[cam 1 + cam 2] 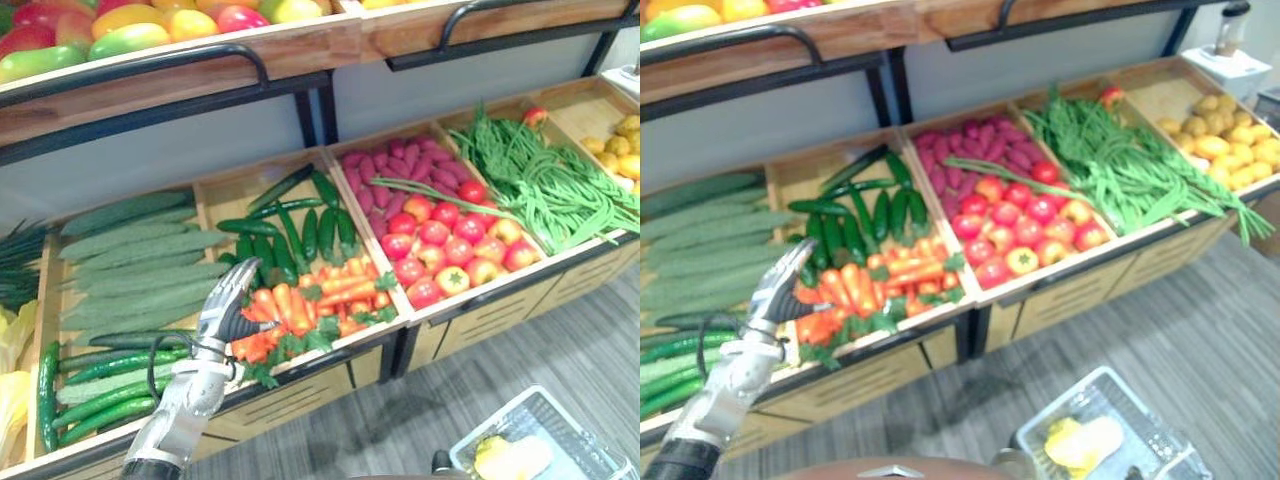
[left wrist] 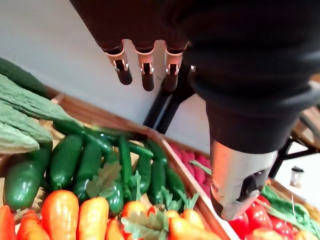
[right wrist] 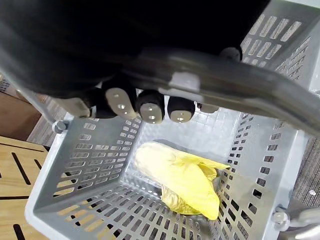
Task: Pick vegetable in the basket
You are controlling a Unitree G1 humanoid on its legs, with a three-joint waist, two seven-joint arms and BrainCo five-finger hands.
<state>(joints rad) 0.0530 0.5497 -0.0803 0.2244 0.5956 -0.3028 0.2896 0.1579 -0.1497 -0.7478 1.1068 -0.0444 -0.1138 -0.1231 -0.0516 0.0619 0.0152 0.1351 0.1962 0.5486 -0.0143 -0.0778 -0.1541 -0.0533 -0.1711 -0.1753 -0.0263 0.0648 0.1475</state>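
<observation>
My left hand (image 1: 228, 305) is open, its straight fingers (image 2: 145, 70) hovering above the front left of the crate of orange carrots (image 1: 310, 300). Dark green peppers (image 2: 65, 160) lie just behind the carrots (image 2: 75, 215). Nothing is in this hand. My right hand (image 3: 150, 105) is shut on the metal handle of a grey plastic basket (image 3: 85, 170). The basket (image 1: 490, 420) hangs low at the lower right, above the floor. A yellow leafy vegetable (image 3: 180, 175) lies on its bottom.
The wooden stand has other crates: bitter gourds (image 1: 140, 260) and cucumbers (image 1: 100, 390) at left, purple sweet potatoes (image 1: 390, 170) and tomatoes (image 1: 450, 245), long beans (image 1: 540, 180), potatoes (image 1: 1230, 135) at right. An upper shelf of mangoes (image 1: 130, 30) overhangs the back.
</observation>
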